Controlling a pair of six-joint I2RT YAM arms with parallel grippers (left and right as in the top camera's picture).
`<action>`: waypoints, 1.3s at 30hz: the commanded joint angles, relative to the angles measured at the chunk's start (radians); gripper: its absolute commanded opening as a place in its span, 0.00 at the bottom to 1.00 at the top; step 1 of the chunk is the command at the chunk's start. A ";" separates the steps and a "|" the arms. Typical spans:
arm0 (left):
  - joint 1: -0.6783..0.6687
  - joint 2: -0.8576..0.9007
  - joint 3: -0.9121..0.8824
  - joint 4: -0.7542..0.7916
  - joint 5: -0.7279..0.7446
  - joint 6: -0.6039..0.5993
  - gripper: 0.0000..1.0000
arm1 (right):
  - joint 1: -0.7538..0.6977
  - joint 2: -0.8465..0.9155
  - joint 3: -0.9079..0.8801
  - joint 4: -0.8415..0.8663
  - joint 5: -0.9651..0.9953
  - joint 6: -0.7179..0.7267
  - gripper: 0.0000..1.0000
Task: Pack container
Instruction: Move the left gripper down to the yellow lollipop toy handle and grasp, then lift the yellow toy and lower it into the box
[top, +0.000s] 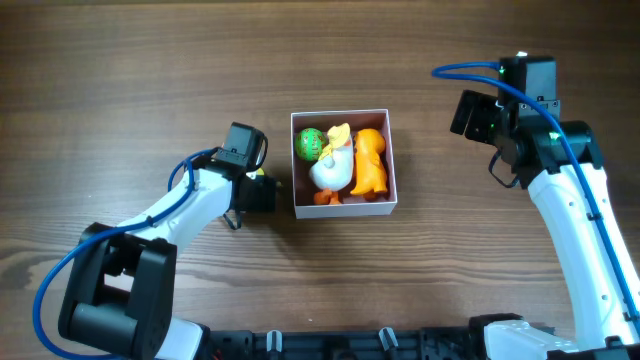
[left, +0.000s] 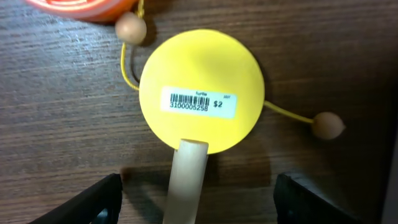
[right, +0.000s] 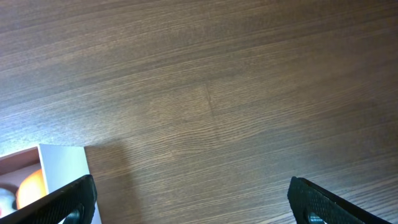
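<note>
- Starting at the left: left fingers (left: 99, 202) stood spread wide and pinched nothing, one on either side of the wooden handle (left: 186, 180) of a yellow drum toy (left: 202, 68).
- Drum toy lay flat on the bench just left of the container and outside it, barcode sticker (left: 200, 102) up, with two beads (left: 328, 124) on strings lying loose beside it.
- Orange object (left: 81, 7) was cut off at the edge of the left wrist view; could not tell what it was.
- Container (top: 345, 209) sat mid-bench holding a green ball (top: 309, 145), a white duck (top: 330, 172) and an orange figure (top: 370, 160), packed close together.
- Right fingers (right: 62, 202) were also spread and empty, over bare bench right of the container.
- Judged: packing was well along. The drum toy at least was left to go in, and space looked tight.
- Bench was dark wood grain and matte. No room showed beyond it.
</note>
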 joint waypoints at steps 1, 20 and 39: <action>0.007 0.012 -0.011 0.013 0.012 0.017 0.74 | -0.002 0.006 0.001 0.003 0.014 0.020 1.00; 0.007 0.010 -0.008 -0.010 0.012 0.016 0.04 | -0.001 0.006 0.001 0.003 0.014 0.021 1.00; -0.033 -0.288 0.360 -0.275 0.228 -0.142 0.04 | -0.002 0.006 0.001 0.003 0.014 0.020 1.00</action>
